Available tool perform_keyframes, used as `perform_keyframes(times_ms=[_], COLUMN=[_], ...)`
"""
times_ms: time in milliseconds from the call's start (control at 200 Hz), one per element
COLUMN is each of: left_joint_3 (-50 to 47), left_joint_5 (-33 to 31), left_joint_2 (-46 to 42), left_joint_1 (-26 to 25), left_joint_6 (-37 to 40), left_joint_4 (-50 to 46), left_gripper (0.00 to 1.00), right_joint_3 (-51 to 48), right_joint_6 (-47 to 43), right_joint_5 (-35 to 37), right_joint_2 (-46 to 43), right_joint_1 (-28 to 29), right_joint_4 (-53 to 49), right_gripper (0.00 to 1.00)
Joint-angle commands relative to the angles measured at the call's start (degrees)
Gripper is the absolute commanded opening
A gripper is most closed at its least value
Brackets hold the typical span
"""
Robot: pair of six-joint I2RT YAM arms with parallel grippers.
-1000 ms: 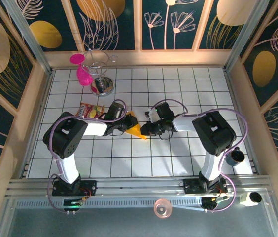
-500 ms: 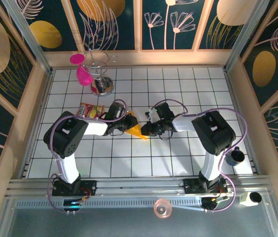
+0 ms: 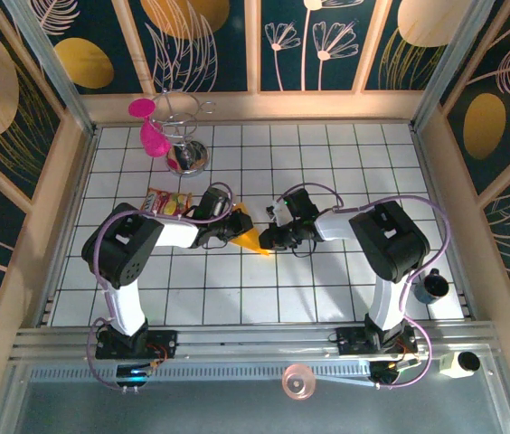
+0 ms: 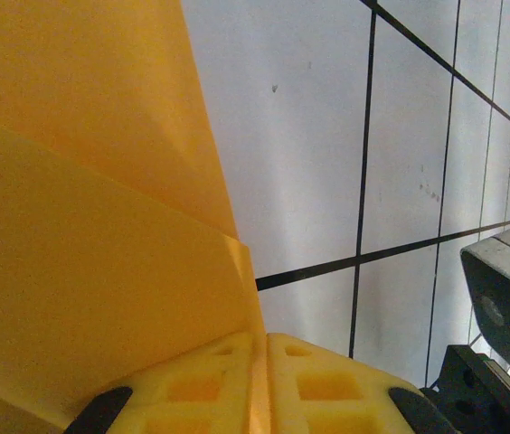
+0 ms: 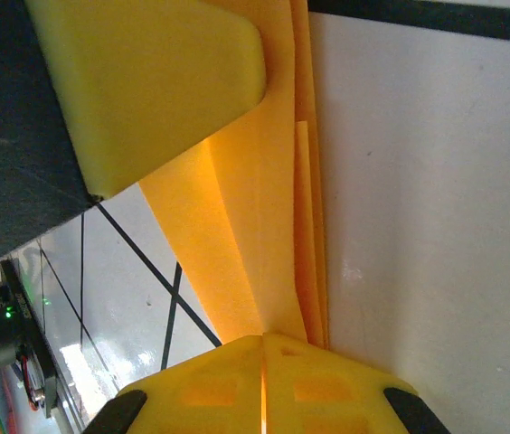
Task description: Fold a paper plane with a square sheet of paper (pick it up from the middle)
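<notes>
i see my left gripper pinching the wide end of the paper plane, pads pressed together on the fold. my right gripper pinches it by the pointed end, near the middle of the desk.

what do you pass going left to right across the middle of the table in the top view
snack packet → left hand → paper plane → right hand → dark mug

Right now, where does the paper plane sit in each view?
Top external: paper plane near the picture's centre.
Left wrist: paper plane across the left half.
Right wrist: paper plane running down the centre.
Shared landmark: black tile lines.
</notes>
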Motion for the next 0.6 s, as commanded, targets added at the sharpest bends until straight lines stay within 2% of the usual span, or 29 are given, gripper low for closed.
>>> perform_keyframes(times_ms=[0, 375, 596], left_joint_3=[1.43, -0.98, -6.0], left_joint_5=[0.21, -1.62, 1.5], left_joint_2=[0.9, -7.84, -7.64], left_joint_1=[0.36, 1.18, 1.11], left_joint_6=[1.49, 2.63, -1.1], left_joint_4=[-1.5, -2.79, 4.3], left_gripper=[0.13, 0.15, 0.13], right_joint_3=[0.71, 1.74, 2.61], right_joint_6=[-1.58, -1.52, -1.45], right_joint_5=[2.6, 5.16, 5.49], right_joint_2=[1.7, 2.5, 3.32], right_joint_1=[0.08, 0.07, 0.02], right_joint_4=[-3.25, -5.98, -7.18], right_gripper=[0.09, 0.08, 0.08])
